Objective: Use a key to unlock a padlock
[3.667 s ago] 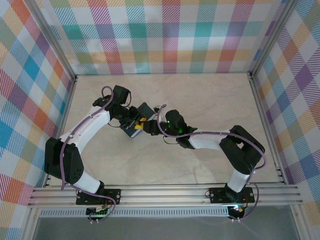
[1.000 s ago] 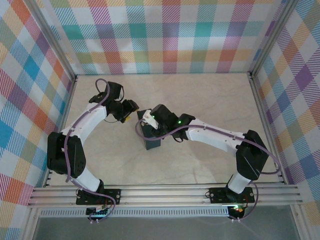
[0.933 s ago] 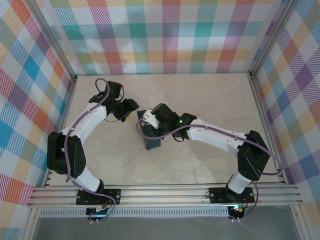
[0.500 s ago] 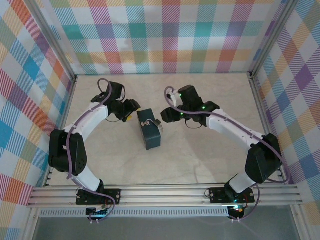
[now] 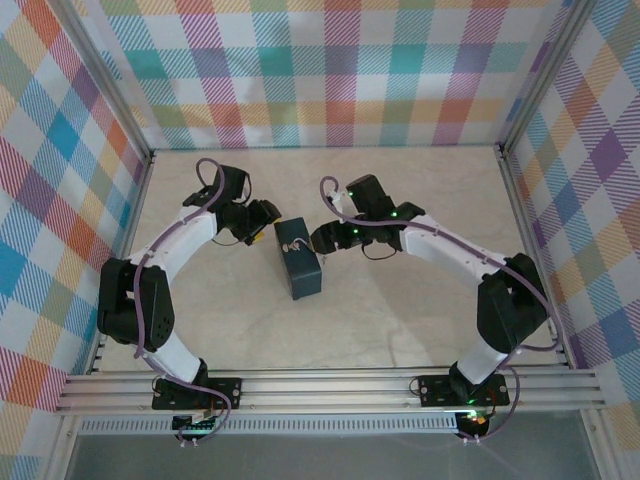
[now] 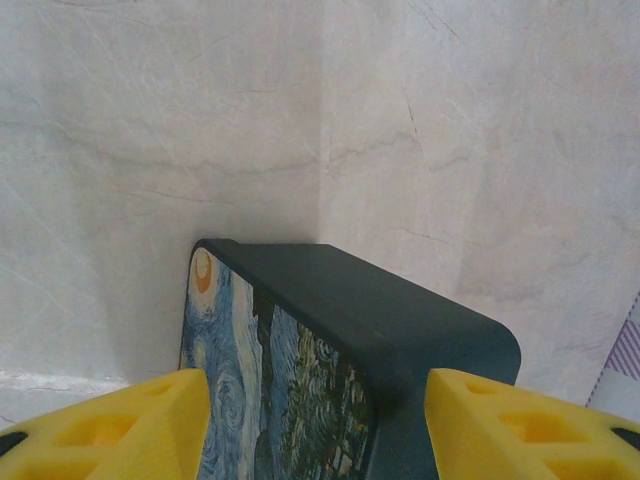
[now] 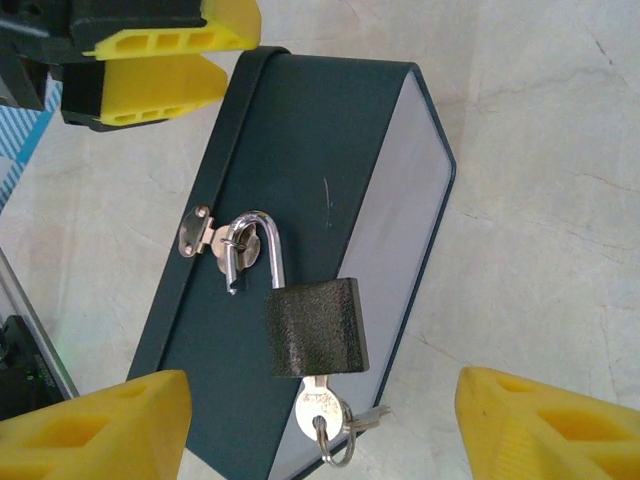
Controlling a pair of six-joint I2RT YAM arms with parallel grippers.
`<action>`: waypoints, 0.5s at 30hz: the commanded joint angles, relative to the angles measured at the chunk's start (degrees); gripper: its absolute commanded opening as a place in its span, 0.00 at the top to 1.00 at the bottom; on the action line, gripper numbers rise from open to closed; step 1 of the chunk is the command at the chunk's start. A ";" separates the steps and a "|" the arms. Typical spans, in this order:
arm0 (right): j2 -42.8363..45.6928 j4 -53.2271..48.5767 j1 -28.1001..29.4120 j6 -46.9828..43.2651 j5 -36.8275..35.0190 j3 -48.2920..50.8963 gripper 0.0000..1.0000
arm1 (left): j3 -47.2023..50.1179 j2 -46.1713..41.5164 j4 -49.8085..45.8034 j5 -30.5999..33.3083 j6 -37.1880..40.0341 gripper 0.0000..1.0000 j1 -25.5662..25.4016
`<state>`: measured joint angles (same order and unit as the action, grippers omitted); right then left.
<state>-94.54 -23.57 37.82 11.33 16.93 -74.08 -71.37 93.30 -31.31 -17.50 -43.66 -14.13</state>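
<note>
A dark teal box with a swirly night-sky print lies on the table. From its silver hasp hangs a small black padlock; one leg of its silver shackle stands free of the body. The key sits in the padlock's keyhole, with a ring and a second key on it. My right gripper is open, its yellow fingers wide of the padlock and touching nothing. My left gripper is open at the box's far end, both fingers off to its left. From above, the box lies between both grippers.
Marble-patterned tabletop surrounds the box. Checked cloth walls on metal frame rails close in the table on three sides. The left gripper's yellow fingers show beside the box's far corner in the right wrist view.
The right arm has drawn back to the right from over the box, leaving padlock and key on the hasp. The left gripper has opened wider and drawn back to the left of the box.
</note>
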 commanded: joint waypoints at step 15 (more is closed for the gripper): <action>-6.85 -5.43 5.06 -8.93 -9.62 -6.87 0.34 | 1.84 -1.93 -0.38 0.21 -0.54 0.41 0.77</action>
<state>-100.40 -27.42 42.85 4.25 9.43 -79.31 -70.67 93.25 -31.27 -17.34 -43.97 -13.96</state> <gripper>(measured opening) 0.666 0.588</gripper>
